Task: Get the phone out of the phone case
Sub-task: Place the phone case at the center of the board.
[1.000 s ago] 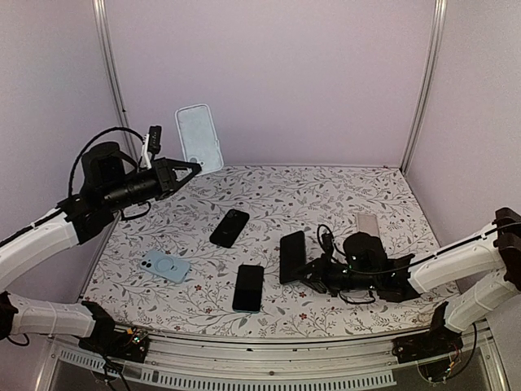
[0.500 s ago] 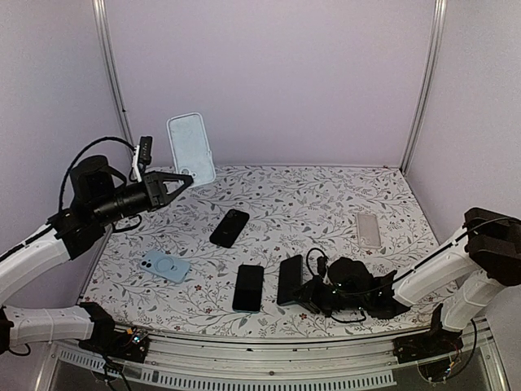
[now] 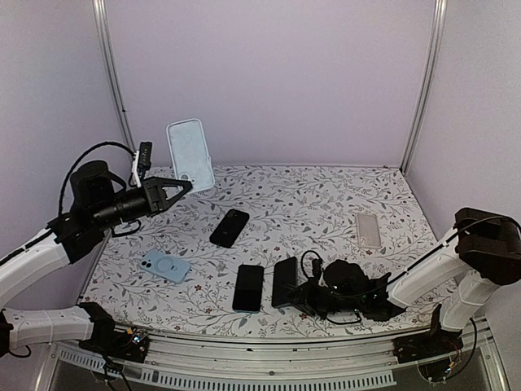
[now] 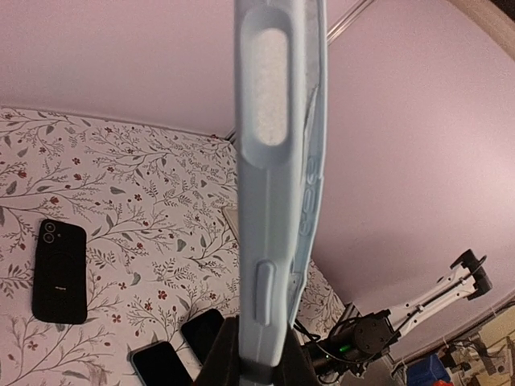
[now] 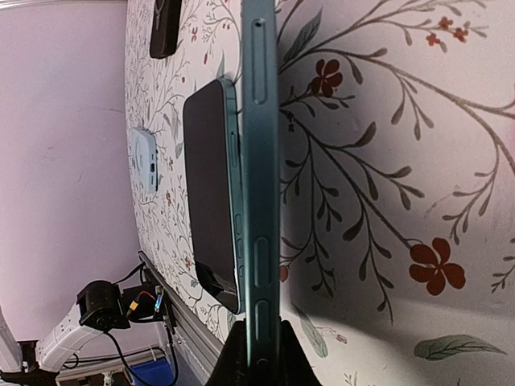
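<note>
view from above of a floral-patterned worktop [image 3: 326, 195] with two robot arms at its near edge.

the left hand [image 3: 186, 185] is raised well above the left side of the worktop, its fingers pinched together on the bottom end of a pale blue phone case [image 3: 189, 153]. the case stands upright in the air with its open inner face turned toward the camera. it looks empty, and the wrist view shows only its thin shell edge-on.

the right hand [image 3: 299, 291] is low at the near edge of the worktop, clamped on one end of a dark green phone [image 3: 285, 280]. the phone has no case on it. its wrist view shows the phone edge-on, side buttons visible, just beside a black phone [image 3: 248, 287] that lies flat. i cannot tell whether the held phone touches the worktop or sits just over it.

lying loose elsewhere are another black phone [image 3: 230, 227] near the middle, a light blue phone with a ring on its back [image 3: 165, 265] at the left, and a clear case [image 3: 368, 230] at the right.

judging by this, the main step is done, since phone and case are well apart, one in each hand. what seems left is setting the phone down, setting the case down and letting go of both.
</note>
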Available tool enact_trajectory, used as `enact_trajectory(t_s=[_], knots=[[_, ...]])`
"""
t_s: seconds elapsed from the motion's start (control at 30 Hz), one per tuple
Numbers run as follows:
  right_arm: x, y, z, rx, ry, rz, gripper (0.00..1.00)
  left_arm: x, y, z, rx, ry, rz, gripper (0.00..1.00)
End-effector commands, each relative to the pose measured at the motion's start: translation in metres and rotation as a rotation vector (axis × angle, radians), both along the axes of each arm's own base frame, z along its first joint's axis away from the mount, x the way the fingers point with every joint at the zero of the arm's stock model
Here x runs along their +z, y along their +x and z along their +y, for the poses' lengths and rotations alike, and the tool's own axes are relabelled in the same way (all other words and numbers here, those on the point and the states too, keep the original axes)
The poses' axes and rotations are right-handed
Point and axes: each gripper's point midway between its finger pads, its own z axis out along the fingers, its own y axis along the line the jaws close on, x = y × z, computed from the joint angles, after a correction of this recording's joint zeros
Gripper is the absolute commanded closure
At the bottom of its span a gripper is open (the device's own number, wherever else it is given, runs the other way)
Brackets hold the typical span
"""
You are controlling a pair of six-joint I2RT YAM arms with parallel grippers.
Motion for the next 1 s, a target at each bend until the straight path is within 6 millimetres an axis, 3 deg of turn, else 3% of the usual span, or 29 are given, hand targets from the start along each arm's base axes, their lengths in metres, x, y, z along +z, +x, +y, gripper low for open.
enact_trajectory(t_s=[0.0,0.3,0.57,0.97], knots=[[0.006,-0.006,0.007,0.03,0.03,0.01,0.92,0.003,-0.002,0.003,0.0,-0.008,-0.025,1.0],[0.002,-0.019,0.012,0.07,0.019,0.052,0.87,-0.001,-0.003,0.003,-0.004,-0.01,-0.019,1.0],[-0.001,-0.021,0.012,0.064,-0.016,0.058,0.51,-0.004,-0.004,0.003,-0.008,-0.008,-0.017,1.0],[0.0,-0.016,-0.002,0.026,-0.154,0.027,0.28,-0.003,-0.007,0.006,-0.005,-0.004,-0.021,1.0]])
